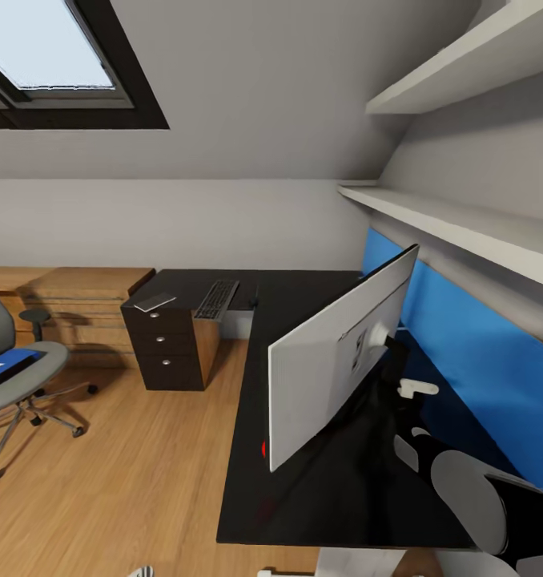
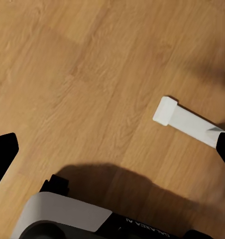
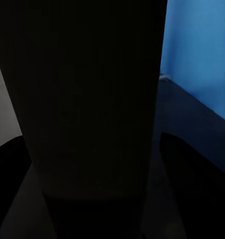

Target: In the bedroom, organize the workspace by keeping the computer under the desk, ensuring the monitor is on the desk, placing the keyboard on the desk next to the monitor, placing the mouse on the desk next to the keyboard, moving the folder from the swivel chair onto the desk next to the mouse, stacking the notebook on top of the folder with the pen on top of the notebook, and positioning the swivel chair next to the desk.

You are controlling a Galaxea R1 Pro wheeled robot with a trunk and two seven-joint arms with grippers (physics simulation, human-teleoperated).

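Observation:
The monitor (image 1: pixel 335 361) stands on the black desk (image 1: pixel 303 497), turned so its white back faces me, with a red dot at its lower near corner. My right gripper (image 1: pixel 412 397) reaches in beside the monitor's stand; in the right wrist view a dark panel (image 3: pixel 92 109) sits right in front of the camera, between the open fingers. The keyboard (image 1: pixel 216 298) lies on the desk's far wing, with a thin grey flat item (image 1: pixel 154 303) beside it above the drawers. The swivel chair (image 1: pixel 19 377) stands at the left with the blue folder (image 1: pixel 7 365) on its seat. My left gripper (image 2: pixel 112 149) hangs open over the wood floor.
A low oak chest (image 1: pixel 71 300) stands against the far wall, left of the desk's drawer unit (image 1: pixel 171 349). A blue wall panel (image 1: pixel 480 377) and two white shelves (image 1: pixel 456 224) run along the right. Wood floor (image 1: pixel 143 465) lies between chair and desk.

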